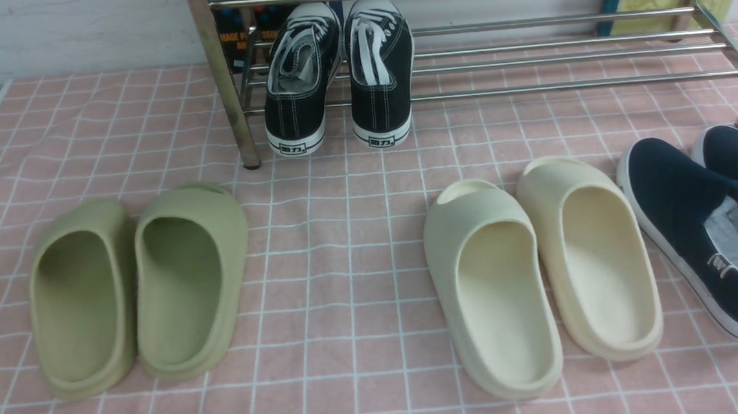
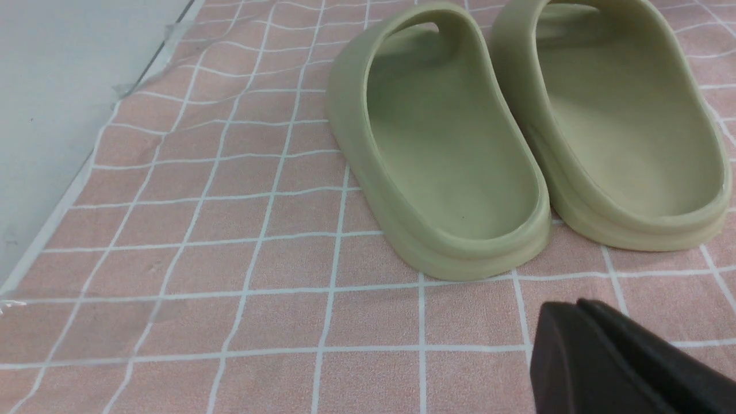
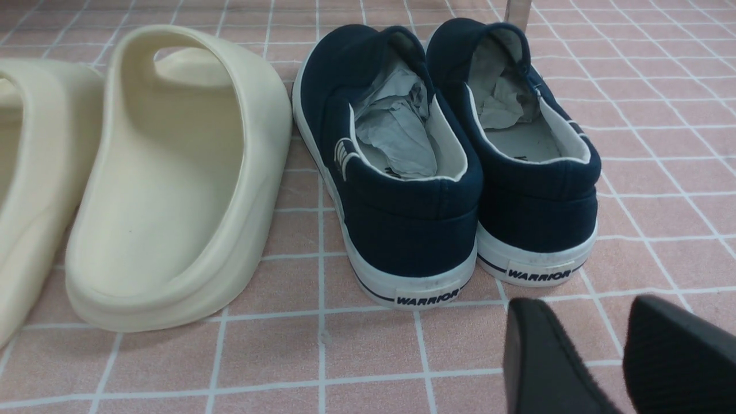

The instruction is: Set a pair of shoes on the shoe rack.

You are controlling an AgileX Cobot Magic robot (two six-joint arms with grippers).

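Observation:
Two black canvas sneakers with white laces, the left one (image 1: pixel 300 78) and the right one (image 1: pixel 379 70), stand side by side on the lower bars of the steel shoe rack (image 1: pixel 560 57), heels toward me, at the rack's left end. My left gripper (image 2: pixel 575 307) is shut and empty, low over the cloth near the heels of the olive-green slides (image 2: pixel 454 144). My right gripper (image 3: pixel 581 313) is open and empty, just behind the heels of the navy slip-ons (image 3: pixel 402 167). Only the tip of my left gripper shows in the front view.
Olive-green slides (image 1: pixel 137 288) lie front left, cream slides (image 1: pixel 542 273) front right, navy slip-ons (image 1: pixel 715 228) at the far right. The pink checked cloth (image 1: pixel 347 267) covers the table; its left edge (image 2: pixel 69 190) runs beside the left gripper. Books stand behind the rack.

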